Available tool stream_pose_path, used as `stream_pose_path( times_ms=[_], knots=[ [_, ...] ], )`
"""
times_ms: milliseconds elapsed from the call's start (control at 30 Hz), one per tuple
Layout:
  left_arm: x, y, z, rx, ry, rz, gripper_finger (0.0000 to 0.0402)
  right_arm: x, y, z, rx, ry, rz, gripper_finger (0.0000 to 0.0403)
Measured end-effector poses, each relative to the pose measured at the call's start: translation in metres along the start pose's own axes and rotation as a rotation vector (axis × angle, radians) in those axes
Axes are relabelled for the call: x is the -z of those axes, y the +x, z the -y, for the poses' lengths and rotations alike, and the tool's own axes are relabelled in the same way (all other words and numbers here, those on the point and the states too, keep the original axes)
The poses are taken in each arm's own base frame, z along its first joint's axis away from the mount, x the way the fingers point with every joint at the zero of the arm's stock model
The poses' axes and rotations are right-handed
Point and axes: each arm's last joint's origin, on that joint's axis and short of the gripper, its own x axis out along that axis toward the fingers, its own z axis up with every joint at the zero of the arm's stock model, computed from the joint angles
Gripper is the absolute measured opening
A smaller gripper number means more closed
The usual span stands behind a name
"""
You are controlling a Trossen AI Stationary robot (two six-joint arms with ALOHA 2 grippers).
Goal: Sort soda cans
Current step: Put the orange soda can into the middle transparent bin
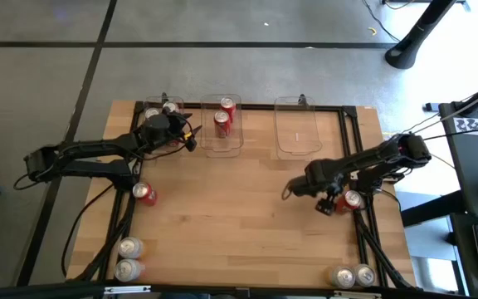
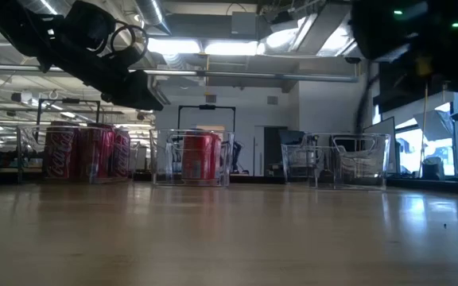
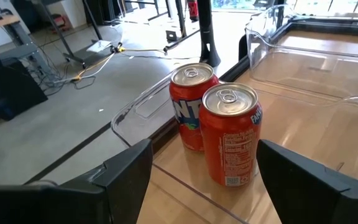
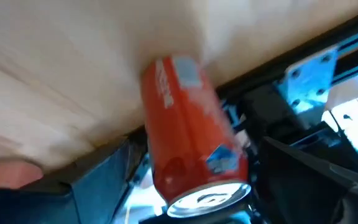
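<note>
Two red soda cans (image 3: 229,134) (image 3: 190,102) stand upright in the middle clear bin (image 1: 222,139) at the table's far edge. My left gripper (image 1: 194,137) hangs open just left of that bin, pointing at them and touching nothing. Another red soda can (image 1: 353,199) stands upright at the table's right edge. My right gripper (image 1: 332,202) slants down over it, open, a finger (image 4: 104,180) on either side of the can (image 4: 191,149); no contact shows. More cans (image 1: 160,108) stand in the far left bin.
An empty clear bin (image 1: 297,126) stands at the far right. A red can (image 1: 144,193) stands at the left edge, two silver-topped cans (image 1: 129,257) at the near left corner, two (image 1: 352,276) at the near right. A dark frame rail (image 1: 363,224) runs beside the right-edge can.
</note>
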Motion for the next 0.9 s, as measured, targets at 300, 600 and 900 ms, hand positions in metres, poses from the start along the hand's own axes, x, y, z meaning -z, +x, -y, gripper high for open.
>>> stream_pose_path(
  times_ms=[300, 600, 900],
  knots=[
    [-0.002, 0.0, 0.0, -0.001, -0.005, 0.02, 0.0278, 0.015, 0.022, -0.011, 0.068, -0.053, -0.06, 0.0353],
    [-0.002, 0.0, 0.0, -0.001, -0.002, 0.017, 0.0278, 0.022, 0.044, -0.009, 0.094, -0.057, -0.165, 0.0353],
    [-0.002, 0.0, 0.0, -0.001, -0.002, 0.015, 0.0278, 0.023, 0.045, -0.009, 0.085, -0.053, -0.181, 0.0314]
  ],
)
